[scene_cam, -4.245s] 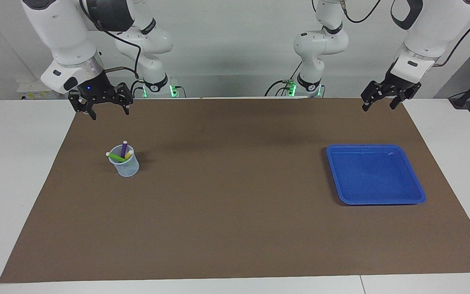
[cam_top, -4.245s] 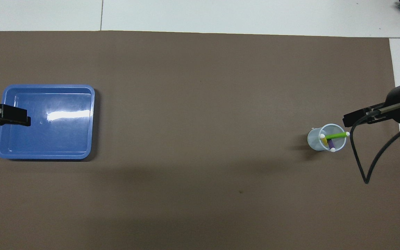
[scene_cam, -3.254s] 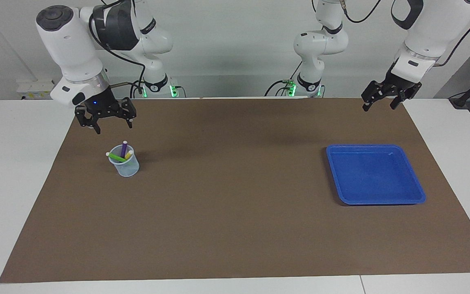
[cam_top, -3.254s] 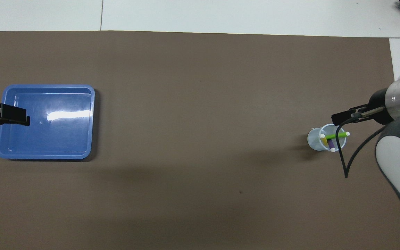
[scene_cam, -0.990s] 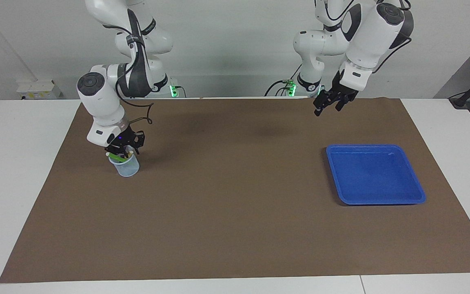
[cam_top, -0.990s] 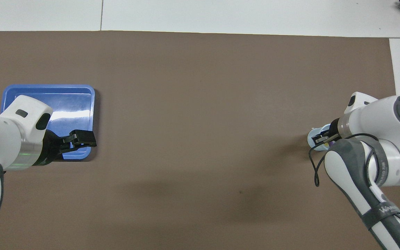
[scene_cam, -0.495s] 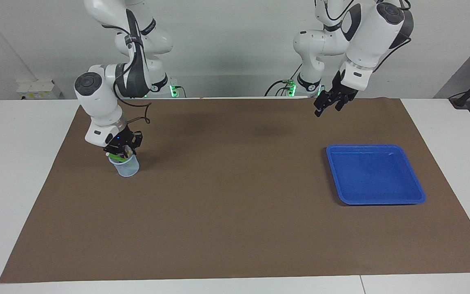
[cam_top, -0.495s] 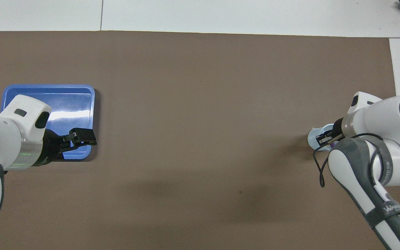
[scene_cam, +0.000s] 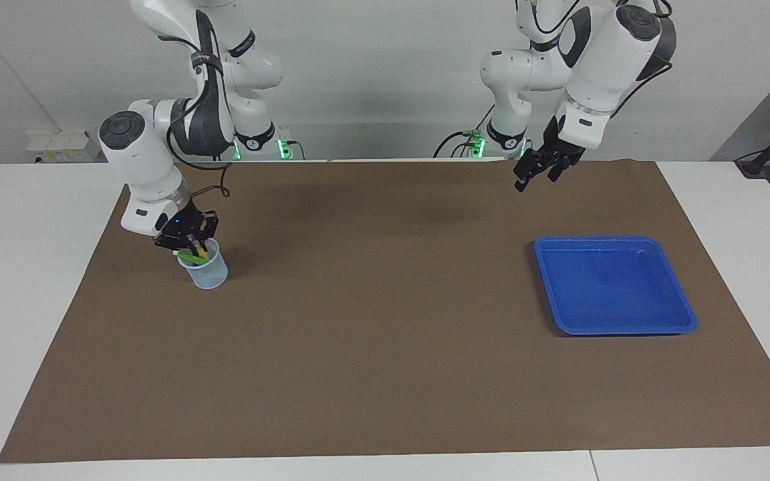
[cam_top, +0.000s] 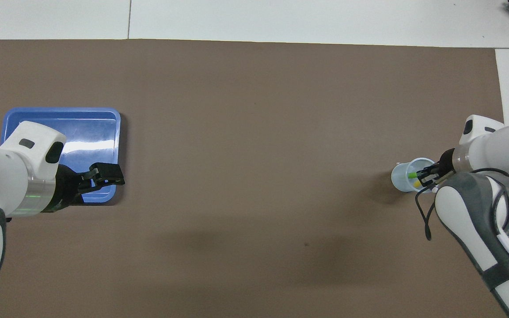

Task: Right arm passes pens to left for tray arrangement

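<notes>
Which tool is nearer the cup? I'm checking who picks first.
Right. The right tool is at the rim of the cup, among the pens; the left tool hangs far off, near the tray.

The tray (scene_cam: 615, 285) is bright blue, one plain colour. The cup (scene_cam: 206, 269) is pale blue and half clear. In it, the pens (scene_cam: 194, 254) show green and yellow. The mat (scene_cam: 385, 347) is plain brown, the table (scene_cam: 24, 267) white. Both arms are white with black grippers.
</notes>
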